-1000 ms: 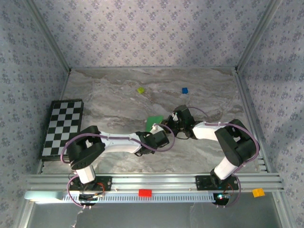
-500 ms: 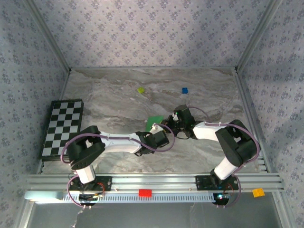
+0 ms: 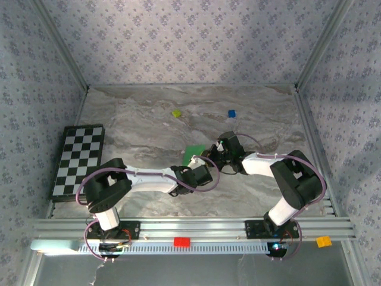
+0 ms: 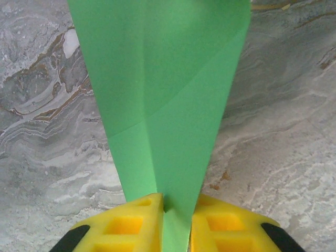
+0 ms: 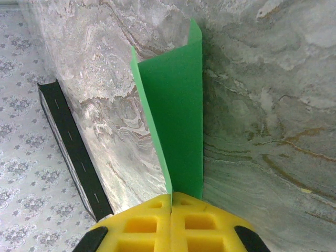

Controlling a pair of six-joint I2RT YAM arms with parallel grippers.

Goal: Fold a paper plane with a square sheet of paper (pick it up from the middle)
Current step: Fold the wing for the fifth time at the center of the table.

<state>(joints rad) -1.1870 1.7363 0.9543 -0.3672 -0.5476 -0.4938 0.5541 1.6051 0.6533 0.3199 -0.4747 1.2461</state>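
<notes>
The green sheet of paper [image 3: 194, 152], folded lengthwise with creases, is held up over the middle of the marble table between both arms. In the left wrist view the sheet of paper [image 4: 163, 94] narrows toward my left gripper [image 4: 176, 202], whose yellow fingers [image 4: 139, 220] are still closing on its narrow end. My right gripper [image 5: 171, 197] is shut on an edge of the sheet of paper [image 5: 176, 126], which stands up as two leaning flaps. From above, the left gripper [image 3: 200, 164] comes in from the near left and the right gripper [image 3: 212, 157] from the right.
A black-and-white checkerboard [image 3: 77, 159] lies at the left edge; its dark side [image 5: 73, 152] shows in the right wrist view. A yellow-green block [image 3: 176, 112] and a blue block [image 3: 231, 113] sit at the back. Red [image 3: 181, 242] and orange [image 3: 323, 241] blocks rest on the front rail.
</notes>
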